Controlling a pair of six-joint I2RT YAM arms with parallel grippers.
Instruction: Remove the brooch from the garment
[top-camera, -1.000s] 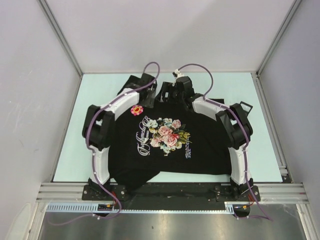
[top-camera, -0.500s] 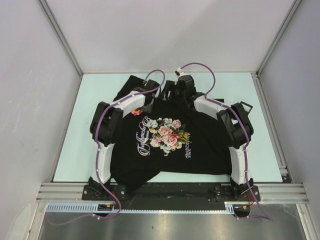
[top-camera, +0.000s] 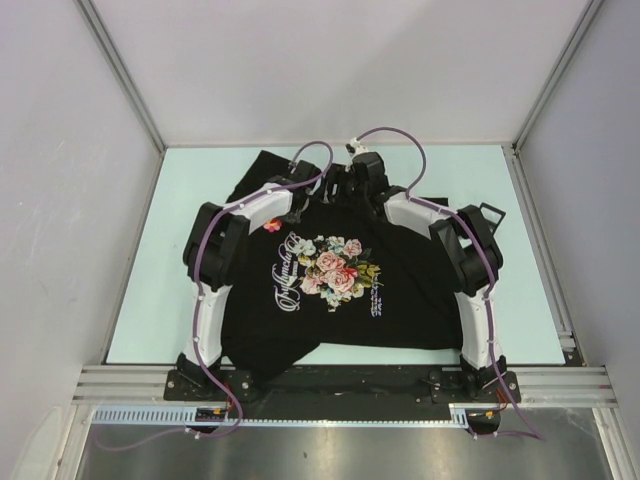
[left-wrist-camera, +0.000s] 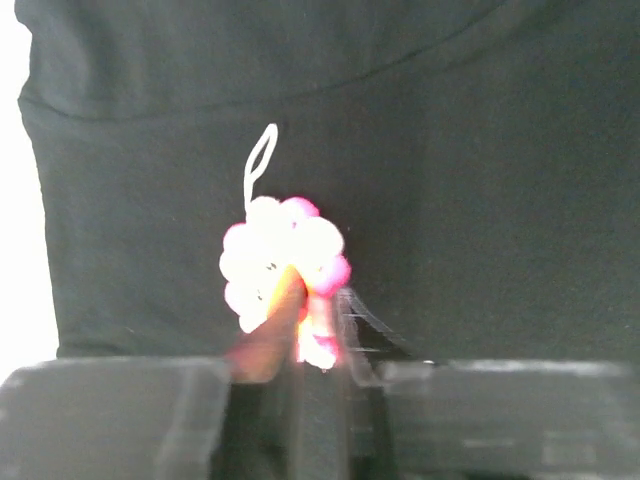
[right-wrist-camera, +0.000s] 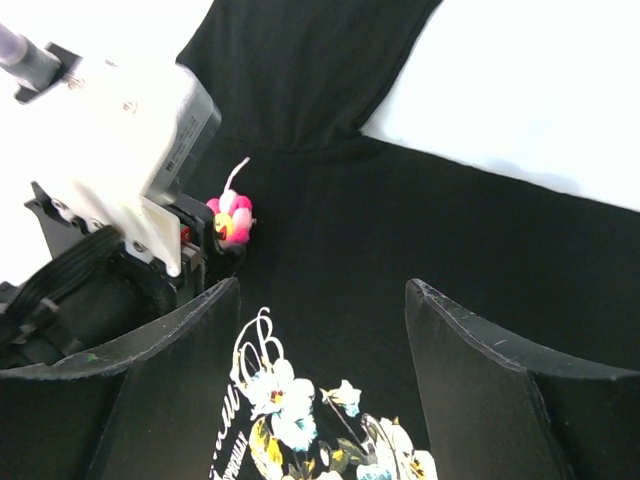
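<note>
Your left gripper (left-wrist-camera: 315, 320) is at the brooch (left-wrist-camera: 285, 262), which sits on the garment (top-camera: 300, 335) high on the chest, below the collar seam and up and to the left of the printed bouquet (top-camera: 338, 267). In the left wrist view the fingers stand close together, one on each side of the flower's lower petals. That view is blurred and washed out, so you cannot tell whether they are pinching it or only bracketing it. A thin white loop (left-wrist-camera: 259, 163) rises from the top of the brooch; what it is cannot be made out. Your right gripper (right-wrist-camera: 322, 290) hangs over the shirt near the neckline with its fingers spread wide and nothing between them. Expect the brooch to be light and rigid, and probably smooth enough to slip out of a shallow pinch, so take it across the body of the flower, not by a single petal tip or by the loop. The shirt lying on the table (top-camera: 150, 300) is soft and limp and will likely tent up with the pin instead of letting it go. You will probably want the right fingers pressing the cloth down just beside the brooch while the left draws it off. Pull gently, since a hard tug could snag or tear the knit.
</note>
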